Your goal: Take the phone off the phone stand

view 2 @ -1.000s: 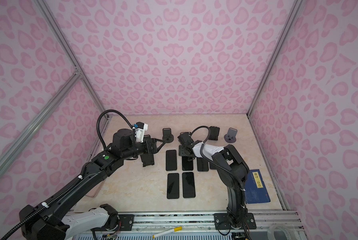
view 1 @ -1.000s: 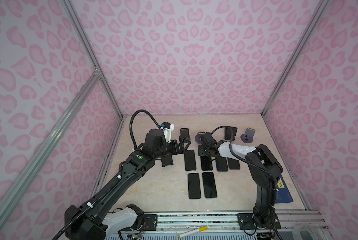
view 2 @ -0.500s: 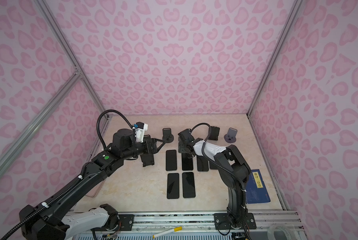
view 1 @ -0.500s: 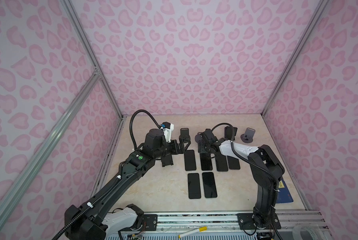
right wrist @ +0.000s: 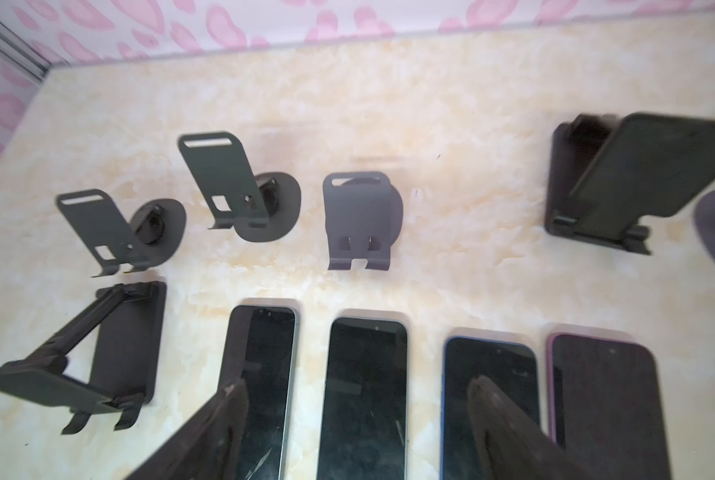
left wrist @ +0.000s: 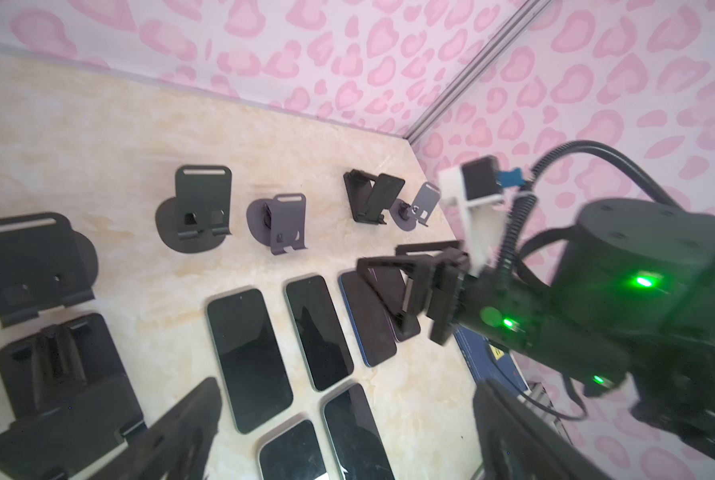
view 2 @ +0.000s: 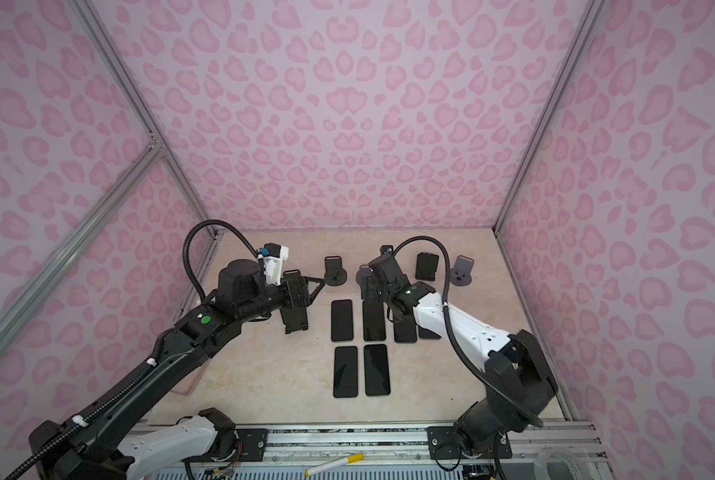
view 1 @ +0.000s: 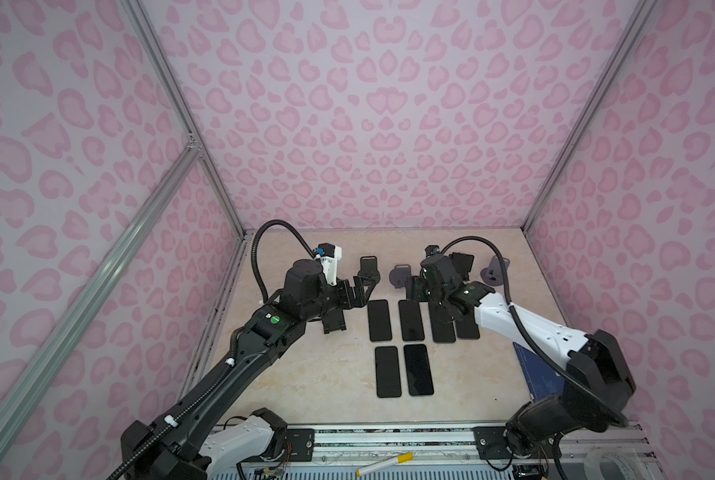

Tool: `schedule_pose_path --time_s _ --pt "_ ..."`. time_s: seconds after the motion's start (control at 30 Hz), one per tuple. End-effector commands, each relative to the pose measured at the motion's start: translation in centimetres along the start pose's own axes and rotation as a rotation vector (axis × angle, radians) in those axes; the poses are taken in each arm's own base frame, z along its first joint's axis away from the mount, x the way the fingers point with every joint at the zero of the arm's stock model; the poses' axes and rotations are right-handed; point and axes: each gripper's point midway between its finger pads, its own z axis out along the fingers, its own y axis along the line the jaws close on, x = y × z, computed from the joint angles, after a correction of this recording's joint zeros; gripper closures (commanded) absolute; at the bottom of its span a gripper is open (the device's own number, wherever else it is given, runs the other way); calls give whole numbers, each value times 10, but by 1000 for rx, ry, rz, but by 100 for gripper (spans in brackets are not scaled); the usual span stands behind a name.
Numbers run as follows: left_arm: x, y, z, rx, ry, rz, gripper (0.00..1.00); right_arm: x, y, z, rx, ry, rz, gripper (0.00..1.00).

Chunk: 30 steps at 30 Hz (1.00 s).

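Observation:
An empty black folding phone stand (right wrist: pixel 572 183) is at the back right of the table, seen in both top views (view 1: pixel 463 264) (view 2: pixel 426 264). My right gripper (right wrist: pixel 360 419) is open and holds nothing. It hovers over a row of phones lying flat, left of and nearer than that stand. A flat phone (right wrist: pixel 364 395) lies under the gap between its fingers (right wrist: pixel 226 415). My left gripper (left wrist: pixel 347 436) is open and empty, and hangs near the back left (view 1: pixel 357 291).
Several phones lie face up mid-table (view 1: pixel 403 370). Empty stands line the back: a black one (view 1: pixel 368 270), a grey one (view 1: pixel 399 276) and a grey one at far right (view 1: pixel 495 270). Under my left arm sits a folding stand (view 1: pixel 332 322). A blue mat (view 1: pixel 534 374) lies front right.
My right gripper's jaws have spread wider over the flat phones and its wrist has lifted a good way. The left arm has not moved.

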Motion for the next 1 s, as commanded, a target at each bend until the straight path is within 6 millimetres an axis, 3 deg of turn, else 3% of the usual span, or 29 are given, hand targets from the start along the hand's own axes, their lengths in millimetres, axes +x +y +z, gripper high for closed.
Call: schedule_pose_path --time_s 0.0,0.13,0.33,0.37,0.47,0.67,0.77,0.9,0.97 --pt "-18 18 -12 -113 -114 41 3 -6 -18 -29 33 -86 -14 12" --pt "-41 38 -39 -246 -267 50 3 -7 -40 -73 46 -183 -10 8" --pt "-72 34 -81 -281 -439 34 3 -25 -64 -139 41 -378 -16 2" --pt "-72 39 -86 -298 -458 -55 3 -25 -72 -146 61 -416 7 2" --pt "-60 25 -81 -244 -380 58 3 -18 -103 -159 163 -505 71 2" --pt "-21 64 -73 -360 -323 67 3 16 -135 -146 232 -581 194 2" --pt "-14 82 -76 -411 -382 114 3 14 -99 -144 28 -675 9 1" --pt "-5 96 -68 -430 -431 328 3 19 -106 -140 84 -722 -102 1" --pt "6 117 -58 -466 -451 355 3 24 -108 -131 95 -688 -139 2"
